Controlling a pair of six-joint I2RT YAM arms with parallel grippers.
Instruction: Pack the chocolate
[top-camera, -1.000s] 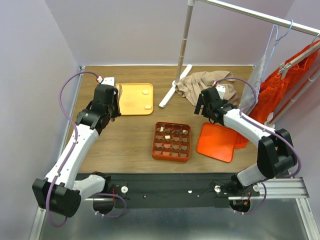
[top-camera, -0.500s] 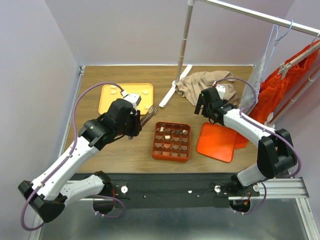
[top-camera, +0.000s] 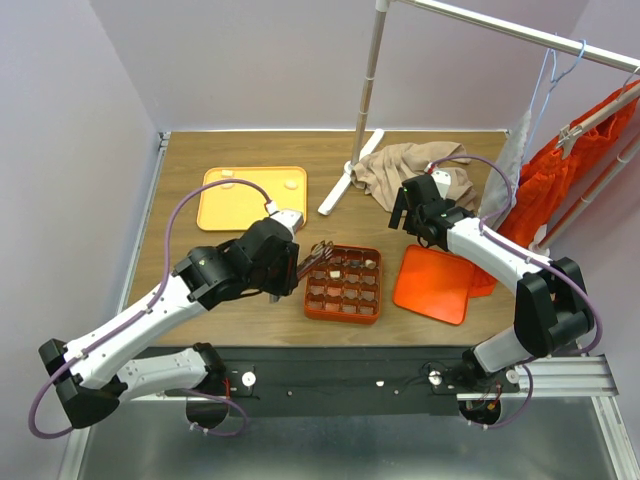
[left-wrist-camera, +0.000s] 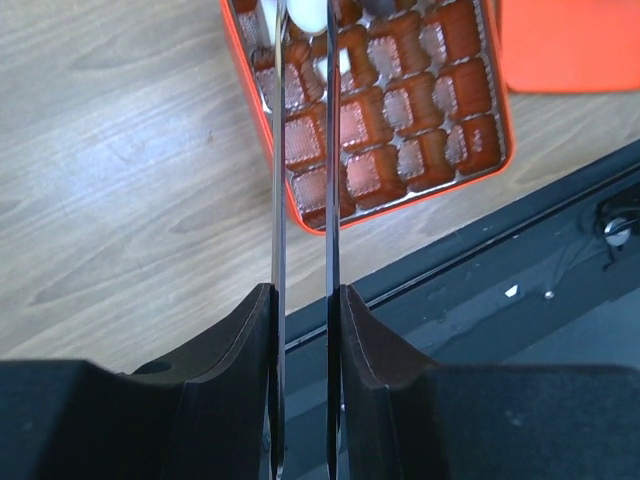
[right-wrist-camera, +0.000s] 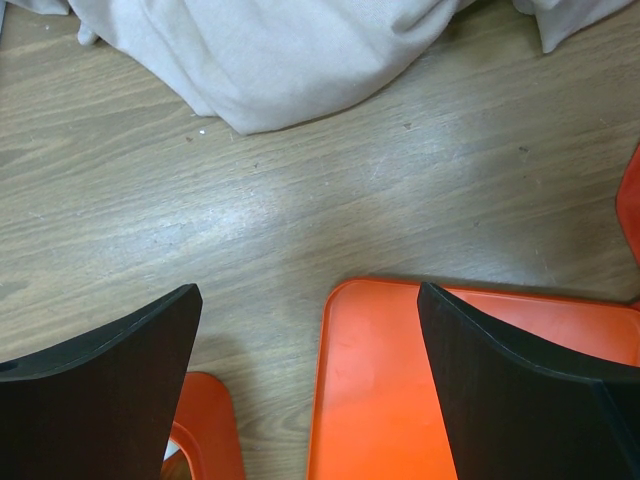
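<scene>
The orange gridded box (top-camera: 345, 300) lies mid-table and holds several brown and cream-white chocolate lumps (top-camera: 356, 263) in its far rows. My left gripper (top-camera: 296, 268) is shut on a pair of thin metal tongs (left-wrist-camera: 279, 150), whose blades reach over the box's left cells (left-wrist-camera: 440, 160). A cream-white chocolate (left-wrist-camera: 302, 12) shows between the tong tips at the top edge of the left wrist view. More white lumps (top-camera: 291, 184) rest on the yellow-orange tray (top-camera: 250, 205) at the back left. My right gripper (top-camera: 405, 215) hangs open and empty (right-wrist-camera: 308, 292) over bare wood.
A flat orange lid (top-camera: 435, 283) lies right of the box, its edge under my right gripper (right-wrist-camera: 450, 400). A beige cloth (top-camera: 410, 170) and a white rack foot (top-camera: 350, 170) are behind. Red garments (top-camera: 590, 170) hang at right. A black rail (top-camera: 340, 375) runs along the near edge.
My left arm has swung from the yellow-orange tray to the box's left side, carrying the tongs. The right arm has not moved.
</scene>
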